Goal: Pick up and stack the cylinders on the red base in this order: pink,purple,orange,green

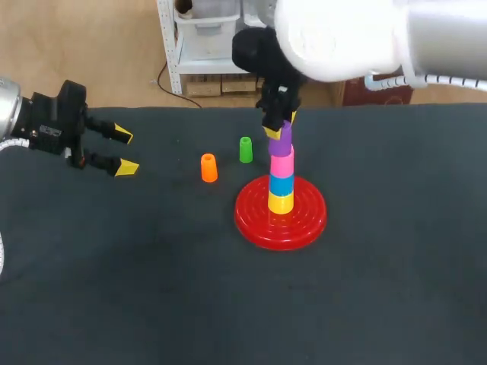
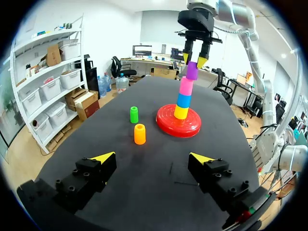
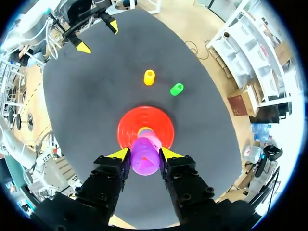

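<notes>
On the red base stands a stack of a yellow, a blue and a pink cylinder. My right gripper is shut on the purple cylinder and holds it right on top of the pink one; whether it rests on it I cannot tell. In the right wrist view the purple cylinder sits between both fingers of the right gripper, above the base. The orange cylinder and the green cylinder stand left of the base. My left gripper is open at the far left.
The dark cloth-covered table has free room in front of the base and to its right. The orange and green cylinders stand ahead of my left gripper, short of the base.
</notes>
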Controlling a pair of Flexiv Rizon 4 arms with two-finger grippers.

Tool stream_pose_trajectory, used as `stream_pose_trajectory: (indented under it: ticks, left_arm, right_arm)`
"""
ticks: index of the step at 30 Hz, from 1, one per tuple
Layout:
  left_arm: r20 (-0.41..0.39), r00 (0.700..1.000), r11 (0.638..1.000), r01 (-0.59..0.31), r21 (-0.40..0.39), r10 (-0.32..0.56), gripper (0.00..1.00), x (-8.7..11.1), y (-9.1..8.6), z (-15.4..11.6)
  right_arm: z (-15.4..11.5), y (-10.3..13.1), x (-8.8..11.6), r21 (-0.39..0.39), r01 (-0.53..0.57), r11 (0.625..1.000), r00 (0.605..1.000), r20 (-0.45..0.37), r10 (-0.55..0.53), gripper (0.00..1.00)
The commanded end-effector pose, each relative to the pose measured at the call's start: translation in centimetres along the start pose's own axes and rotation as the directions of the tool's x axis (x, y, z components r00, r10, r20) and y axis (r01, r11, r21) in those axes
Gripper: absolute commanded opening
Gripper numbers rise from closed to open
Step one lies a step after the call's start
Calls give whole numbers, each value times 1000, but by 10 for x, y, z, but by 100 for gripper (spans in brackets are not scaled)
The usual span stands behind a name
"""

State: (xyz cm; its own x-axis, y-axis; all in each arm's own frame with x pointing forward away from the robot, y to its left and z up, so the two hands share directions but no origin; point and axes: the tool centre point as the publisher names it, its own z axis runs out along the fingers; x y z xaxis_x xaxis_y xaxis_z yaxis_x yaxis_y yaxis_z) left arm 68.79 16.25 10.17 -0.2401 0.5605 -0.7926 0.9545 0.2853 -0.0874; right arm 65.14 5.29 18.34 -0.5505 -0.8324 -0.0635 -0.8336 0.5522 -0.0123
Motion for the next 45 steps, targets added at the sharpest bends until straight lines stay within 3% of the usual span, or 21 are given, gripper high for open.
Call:
stream_pose_trajectory:
  ticks: [1, 13, 27, 31, 32, 33, 34, 39, 45]
  left_arm:
    - [4, 1000, 1000, -2, -4, 2, 100, 1, -1, 0]
    - [4, 1000, 1000, -2, -4, 2, 100, 1, -1, 0]
    - [4, 1000, 1000, -2, -4, 2, 100, 1, -1, 0]
    - [4, 1000, 1000, -2, -4, 2, 100, 1, -1, 0]
    - [4, 1000, 1000, -2, -4, 2, 100, 1, -1, 0]
    - [4, 1000, 1000, -2, -4, 2, 100, 1, -1, 0]
    - [4, 1000, 1000, -2, -4, 2, 100, 1, -1, 0]
    - [4, 1000, 1000, -2, -4, 2, 100, 1, -1, 0]
    - [4, 1000, 1000, -2, -4, 2, 100, 1, -1, 0]
  right_arm:
    - [6, 3, -1, 13, -9, 1000, 1000, -4, 10, 0]
    - [3, -13, 4, 40, -41, 998, 999, -30, 42, 0]
    - [30, -11, -6, -35, 11, 999, 998, -59, -13, 0]
    - [29, -8, -1, -41, -19, 999, 1000, -19, 18, 0]
    - [25, -8, -1, -22, -15, 1000, 1000, -11, 15, 16]
    - [20, -9, -2, -1, -14, 1000, 1000, -2, 14, 64]
    - [14, -9, -4, 20, -7, 1000, 1000, 17, 7, 100]
    - [-7, -6, -34, 95, 110, 989, 991, 70, -117, 100]
    - [12, 6, -80, 5, 189, 982, 972, 139, -188, 100]
